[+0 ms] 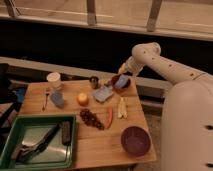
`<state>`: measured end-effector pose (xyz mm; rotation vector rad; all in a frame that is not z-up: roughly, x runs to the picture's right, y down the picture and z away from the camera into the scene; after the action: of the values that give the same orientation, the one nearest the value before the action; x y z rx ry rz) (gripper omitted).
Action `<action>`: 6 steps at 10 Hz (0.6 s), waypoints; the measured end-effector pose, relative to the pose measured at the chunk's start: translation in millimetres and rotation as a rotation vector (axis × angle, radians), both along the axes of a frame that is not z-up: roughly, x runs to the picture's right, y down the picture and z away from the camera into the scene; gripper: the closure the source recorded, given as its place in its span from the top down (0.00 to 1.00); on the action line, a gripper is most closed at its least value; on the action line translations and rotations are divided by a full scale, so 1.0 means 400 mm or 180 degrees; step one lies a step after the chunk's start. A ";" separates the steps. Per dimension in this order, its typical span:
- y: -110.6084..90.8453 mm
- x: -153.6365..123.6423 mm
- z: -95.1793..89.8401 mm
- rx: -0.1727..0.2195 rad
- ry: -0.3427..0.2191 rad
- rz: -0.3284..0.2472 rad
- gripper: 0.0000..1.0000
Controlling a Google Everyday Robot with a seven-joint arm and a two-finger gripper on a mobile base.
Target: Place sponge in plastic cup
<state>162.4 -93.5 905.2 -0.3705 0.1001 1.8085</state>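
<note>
The sponge (57,99), a small dull-blue block, lies on the left part of the wooden table (90,145). Just behind it, the white plastic cup (53,79) stands upright near the back left corner. My gripper (119,80) is at the table's back right, well to the right of both and high above the table, near a blue-grey rounded piece (122,82). Whether it touches that piece I cannot tell. A paler blue square pad (103,93) lies just left of the gripper.
A dark metal cup (94,81) stands at the back middle. A yellow fruit (82,98), a dark cluster (90,119), a red chili (109,116) and pale sticks (121,107) fill the centre. A purple bowl (135,140) sits front right, a green tray (10,150) of utensils front left, a fork (46,98) beside the sponge.
</note>
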 end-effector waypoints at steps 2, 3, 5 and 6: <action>0.014 0.008 0.066 -0.0055 0.0011 0.0059 0.63; 0.016 0.010 0.073 -0.0058 0.0016 0.0066 0.63; 0.016 0.012 0.073 -0.0057 0.0017 0.0071 0.63; 0.017 0.010 0.069 -0.0055 0.0005 0.0062 0.63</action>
<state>166.5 -86.7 932.9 -0.3835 0.1136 1.8283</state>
